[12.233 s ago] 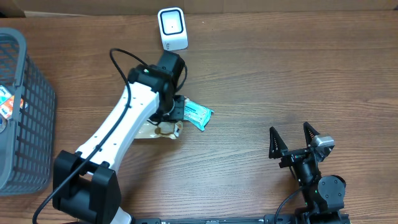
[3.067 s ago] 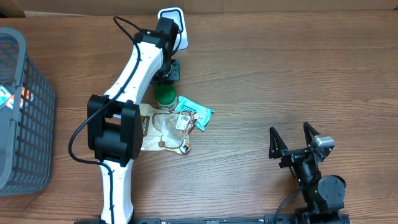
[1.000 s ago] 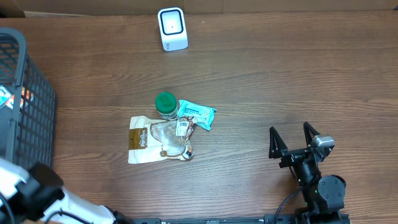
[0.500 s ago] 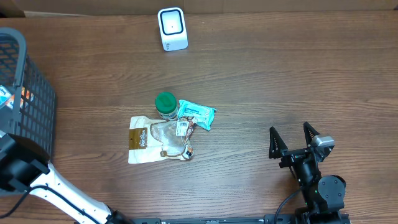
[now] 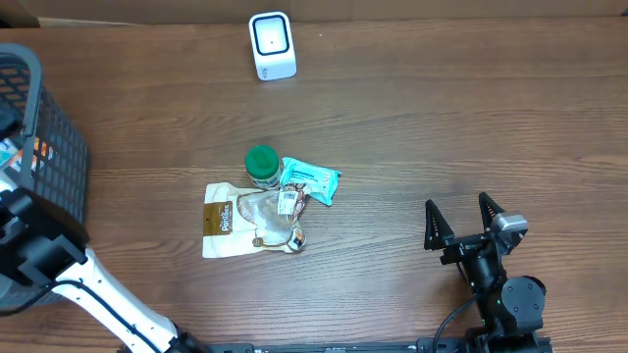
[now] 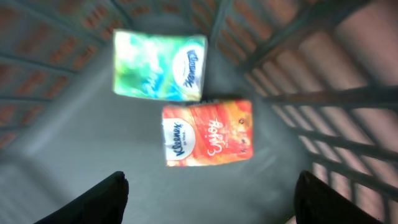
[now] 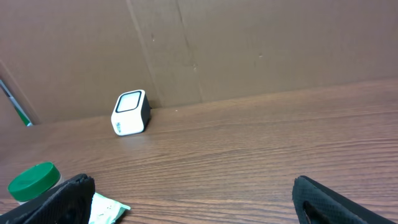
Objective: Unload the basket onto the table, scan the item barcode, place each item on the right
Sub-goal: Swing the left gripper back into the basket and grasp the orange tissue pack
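Note:
My left gripper [image 6: 211, 200] hangs open inside the grey basket [image 5: 61, 147] at the table's left edge, with nothing between its fingers. Below it on the basket floor lie two tissue packs, a green one [image 6: 158, 65] and an orange one [image 6: 207, 132]. The white barcode scanner [image 5: 273, 44] stands at the back of the table. Mid-table lie a green-lidded jar [image 5: 261, 165], a teal packet [image 5: 310, 181], a brown pouch [image 5: 222, 222] and a clear bag [image 5: 275, 218]. My right gripper [image 5: 468, 222] rests open near the front right, empty.
The basket's barred walls [image 6: 298, 74] close round the left gripper. My left arm [image 5: 44, 257] stretches from the front edge up to the basket. In the right wrist view a brown cardboard wall [image 7: 249, 43] backs the table behind the scanner [image 7: 130, 112].
My left arm has swung from mid-table up into the basket, and its jaws have opened wider. The right arm and the items on the table have not moved.

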